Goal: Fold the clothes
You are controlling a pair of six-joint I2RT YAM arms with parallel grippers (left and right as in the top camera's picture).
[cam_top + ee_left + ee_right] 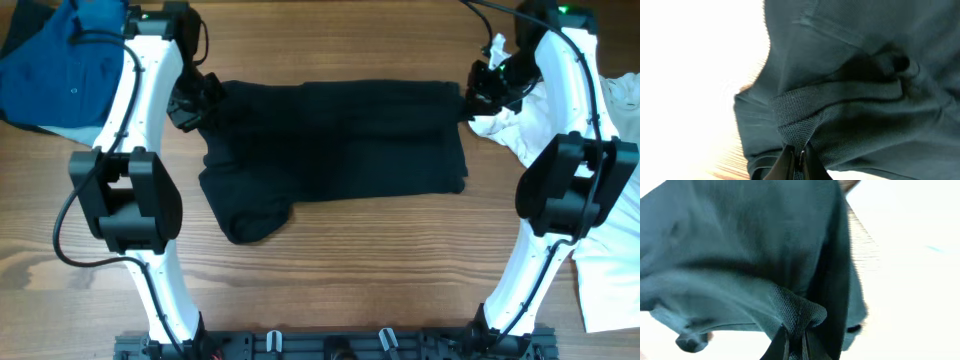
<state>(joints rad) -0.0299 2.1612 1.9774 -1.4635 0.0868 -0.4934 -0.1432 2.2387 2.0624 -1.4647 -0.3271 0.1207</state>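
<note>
Black T-shirt (340,150) in the middle of the tabletop (350,285), laid out as a broad band from left to right, with a rounded lump sagging toward the near left. Both far corners taken up: left claw (798,152) clenched on a pinch of fabric at the far left, right claw (797,336) clenched on another at the far right.

From overhead, tips of both claws lost against the dark cloth. Grip plain only in the wrist views: fingers (785,165) pressed together, a puckered knob of knit squeezed between them. In the left wrist view, a ribbed strip running into the pinch. Cloth reading teal up close, black from above.

Tabletop burnt out to white in both wrist views, grain barely showing at the edges.

Seen only from overhead: blue shirt (55,80) at the far left, cut off by the frame and partly under the left arm (130,130); white T-shirt (610,260) at the right, cut off too, part of it beneath the right arm (575,120).
</note>
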